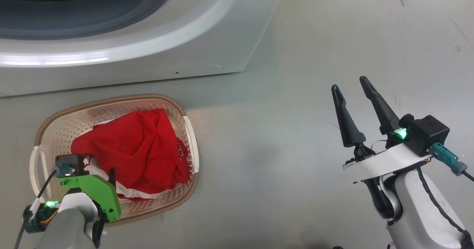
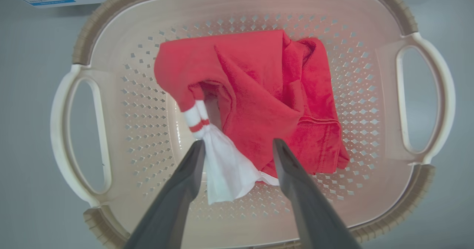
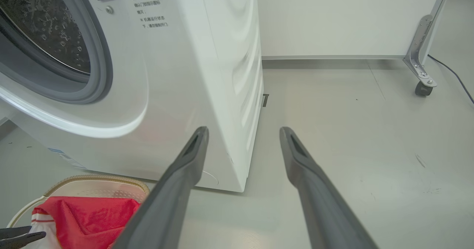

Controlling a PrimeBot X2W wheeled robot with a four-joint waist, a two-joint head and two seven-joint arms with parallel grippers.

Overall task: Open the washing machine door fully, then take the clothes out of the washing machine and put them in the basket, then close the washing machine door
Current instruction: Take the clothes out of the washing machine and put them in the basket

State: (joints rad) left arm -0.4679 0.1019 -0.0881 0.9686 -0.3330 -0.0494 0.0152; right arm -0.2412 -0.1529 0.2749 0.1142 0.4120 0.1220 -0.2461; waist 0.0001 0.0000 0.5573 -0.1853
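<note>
- Grey floor [image 1: 277, 149] carries the basket [image 1: 111, 101], just before the washing machine [image 1: 207, 38].
- My left gripper [image 2: 239, 142] hangs over the basket, jaws spread. The red clothes [image 1: 140, 149] lie inside, their white cuff [image 2: 226, 175] between the jaws.
- My right gripper [image 1: 350, 83], spread and empty, sits off the machine's right corner.
- The drum mouth [image 1: 55, 16] lies ahead of my left gripper, which I judge the nearer.

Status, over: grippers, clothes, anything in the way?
Left gripper open over basket. Right gripper open, empty, above floor. Red clothes in basket. White cloth against one left finger.
</note>
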